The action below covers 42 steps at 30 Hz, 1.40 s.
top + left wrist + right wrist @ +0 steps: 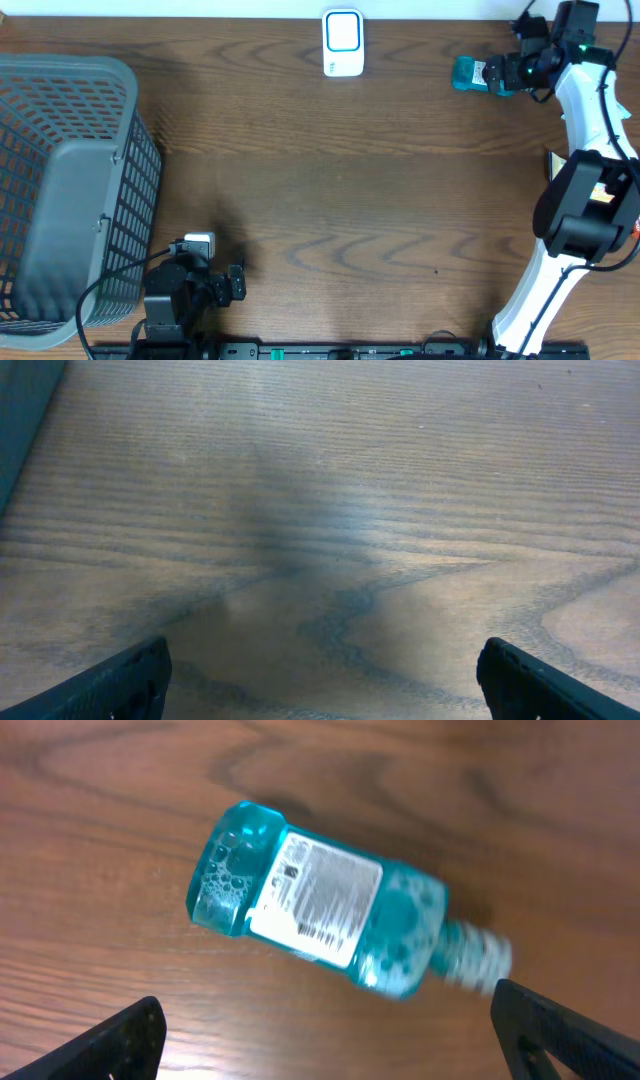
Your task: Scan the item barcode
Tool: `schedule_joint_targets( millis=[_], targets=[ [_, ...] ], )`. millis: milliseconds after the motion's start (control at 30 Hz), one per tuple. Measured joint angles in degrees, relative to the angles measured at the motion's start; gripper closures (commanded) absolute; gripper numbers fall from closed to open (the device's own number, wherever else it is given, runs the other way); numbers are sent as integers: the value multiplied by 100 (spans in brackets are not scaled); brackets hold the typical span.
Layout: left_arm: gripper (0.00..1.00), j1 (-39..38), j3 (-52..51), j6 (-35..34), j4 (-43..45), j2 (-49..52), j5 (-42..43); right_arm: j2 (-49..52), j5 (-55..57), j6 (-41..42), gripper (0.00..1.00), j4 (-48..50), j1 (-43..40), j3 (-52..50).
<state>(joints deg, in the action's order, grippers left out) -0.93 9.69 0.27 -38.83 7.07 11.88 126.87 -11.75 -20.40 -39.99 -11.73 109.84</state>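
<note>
Bottle (320,910) of clear teal, bubbly liquid lies on its side on the wooden table (350,200), toward the far right corner, with its cap (480,960) pointing right in the right wrist view. Its white label (315,900) faces up with the barcode (318,934) along the lower edge, so the code is exposed rather than pressed to the wood. The right gripper (335,1030) hangs over it, jaws spread wide and touching nothing. By my reading the bottle needs a grasp before it can be scanned. The white scanner (342,42) stands well apart, at the middle of the table's far edge. The left gripper (320,675), also spread wide and empty, hovers over bare wood beside the grey basket (140,190), probably the drop spot.
</note>
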Motion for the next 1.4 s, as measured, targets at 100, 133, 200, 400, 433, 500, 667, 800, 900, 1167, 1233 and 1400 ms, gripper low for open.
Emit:
schedule_joint_targets(
  millis=[100,133,200,400,433,500,667,800,900,1167,1233,1400],
  targets=[
    [2,0,0,0,0,2,0,125,-55,-787,1,92,35,0],
    [2,0,0,0,0,2,0,177,-136,-1027,1,92,39,0],
    [2,0,0,0,0,2,0,264,-297,-1381,1,151,39,-2],
    [2,0,0,0,0,0,0,354,-831,-1910,1,844,28,-2],
    [2,0,0,0,0,0,0,354,-887,-1943,1,964,28,-2],
    [2,0,0,0,0,2,0,382,-970,-1991,1,1193,28,-2],
    [2,0,0,0,0,2,0,686,-1086,-2039,1,1543,28,15],
    [2,0,0,0,0,0,0,1266,-1172,-1917,1,1753,24,162],
    [2,0,0,0,-2,0,0,1775,-1198,-1700,1,1882,17,455],
    [2,0,0,0,0,0,0,2365,-1305,-1451,12,1108,-9,1528],
    [2,0,0,0,0,0,0,2367,-1274,-1412,15,828,-9,1598],
    [2,0,0,0,0,0,-2,2332,-1082,-1344,39,321,-15,1692]
  ],
)
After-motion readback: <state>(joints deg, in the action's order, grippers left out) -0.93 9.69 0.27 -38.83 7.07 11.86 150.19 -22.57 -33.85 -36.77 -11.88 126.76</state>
